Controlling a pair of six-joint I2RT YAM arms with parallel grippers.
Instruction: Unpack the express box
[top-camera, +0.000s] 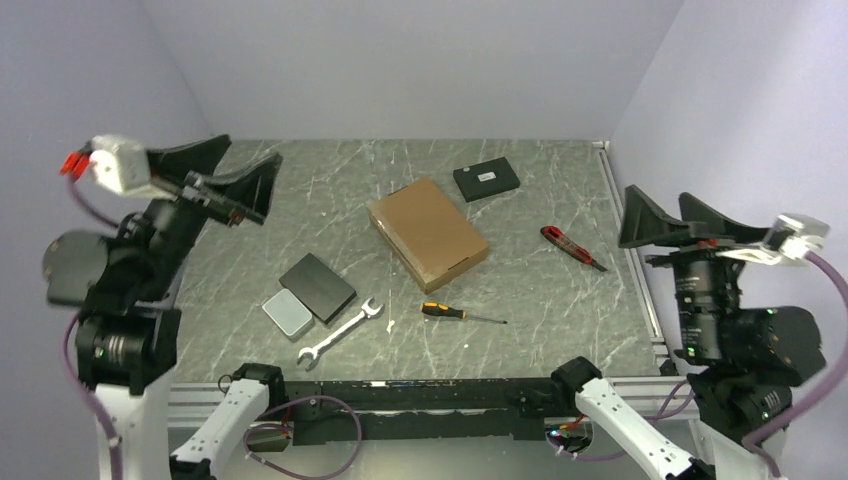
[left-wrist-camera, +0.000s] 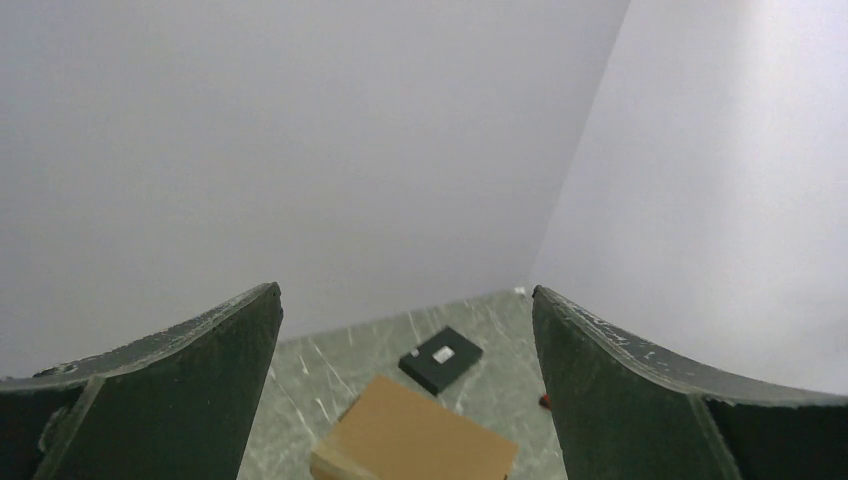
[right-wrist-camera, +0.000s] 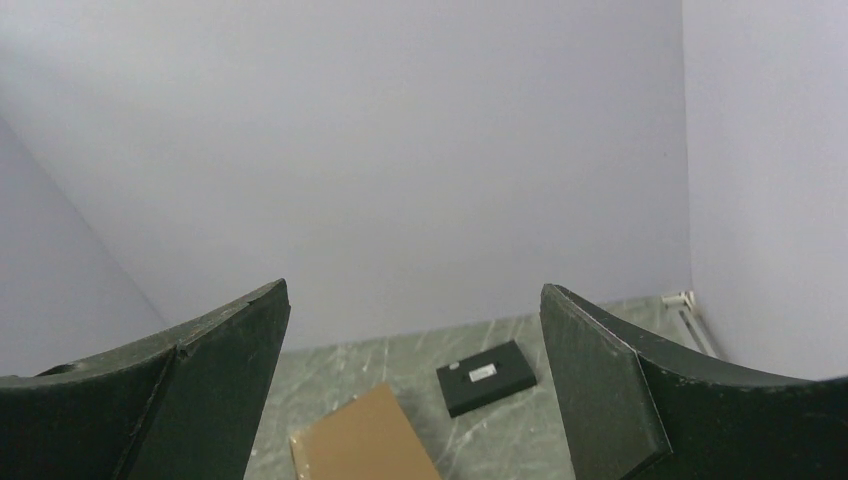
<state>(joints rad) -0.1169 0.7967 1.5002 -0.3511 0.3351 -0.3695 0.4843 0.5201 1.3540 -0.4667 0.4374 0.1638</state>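
The express box (top-camera: 428, 232) is a flat brown cardboard mailer, closed, lying in the middle of the table. It also shows low in the left wrist view (left-wrist-camera: 415, 440) and in the right wrist view (right-wrist-camera: 362, 442). My left gripper (top-camera: 232, 176) is open and empty, raised high at the left, well away from the box. My right gripper (top-camera: 667, 216) is open and empty, raised at the right edge of the table, also apart from the box.
A small black labelled box (top-camera: 486, 180) lies behind the express box. A red utility knife (top-camera: 571, 246) lies to the right. A screwdriver (top-camera: 459, 314), a wrench (top-camera: 341, 332), a dark grey slab (top-camera: 317, 287) and a silver tin (top-camera: 287, 313) lie in front.
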